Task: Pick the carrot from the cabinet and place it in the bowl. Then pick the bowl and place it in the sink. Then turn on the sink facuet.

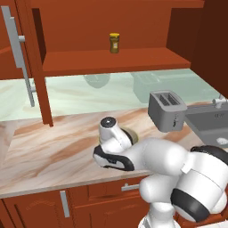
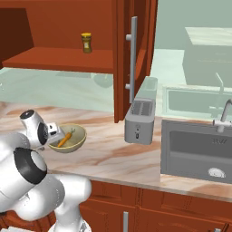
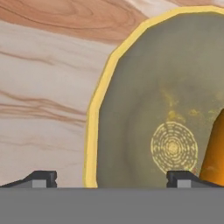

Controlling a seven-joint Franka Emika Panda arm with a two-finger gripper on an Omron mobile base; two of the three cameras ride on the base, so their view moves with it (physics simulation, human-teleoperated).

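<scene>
The olive-gold bowl (image 2: 74,141) sits on the marble counter with the orange carrot (image 2: 66,137) lying inside it. In the hand view, the bowl (image 3: 144,100) is seen close from above and the carrot (image 3: 215,153) shows at the right edge. My gripper (image 3: 111,179) is open just above the bowl, one fingertip outside the yellow rim and the other over the inside. From the right base view the gripper (image 2: 56,134) hangs at the bowl's left rim. The arm hides most of the bowl (image 1: 132,135) in the left base view. The sink (image 2: 195,149) and faucet (image 2: 224,113) lie to the right.
A grey toaster (image 2: 139,120) stands between the bowl and the sink. The cabinet (image 2: 59,59) is open above the counter, with a small brown jar (image 2: 86,42) on its shelf. Its door (image 2: 132,59) with the long handle projects over the counter beside the toaster.
</scene>
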